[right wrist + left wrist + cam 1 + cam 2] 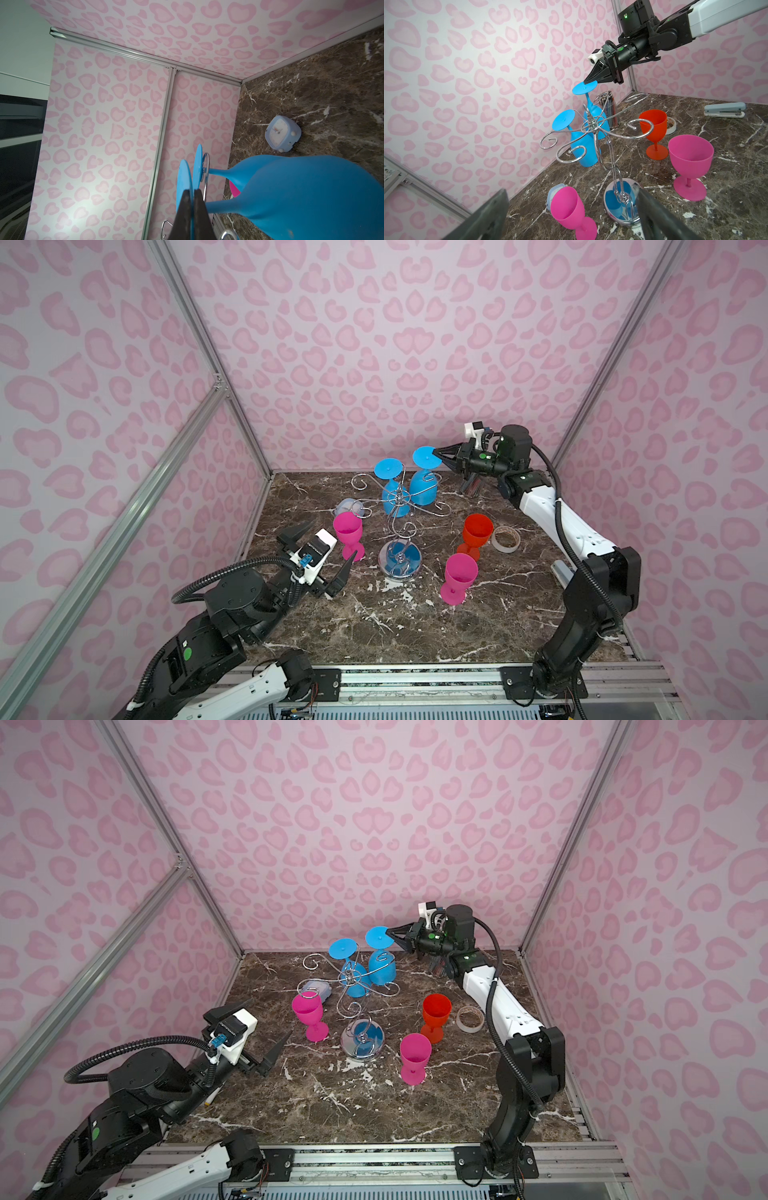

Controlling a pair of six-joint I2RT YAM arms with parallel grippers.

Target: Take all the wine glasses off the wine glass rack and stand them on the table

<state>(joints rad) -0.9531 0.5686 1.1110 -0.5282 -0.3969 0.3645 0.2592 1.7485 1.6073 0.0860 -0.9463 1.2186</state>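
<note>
Right gripper [436, 454] pinches the foot of the upside-down blue plastic wine glass [424, 490] hanging on the shiny chrome wire rack [400, 568]; left gripper [332, 539] gapes wide, empty; next it wants sliding outward off the arm, I reckon.

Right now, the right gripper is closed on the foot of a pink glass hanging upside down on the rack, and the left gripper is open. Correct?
Only the colour is wrong: the left wrist view shows the right gripper closed on the foot of a blue wine glass hanging upside down on the wine glass rack. The left gripper is open, as you say.
</note>
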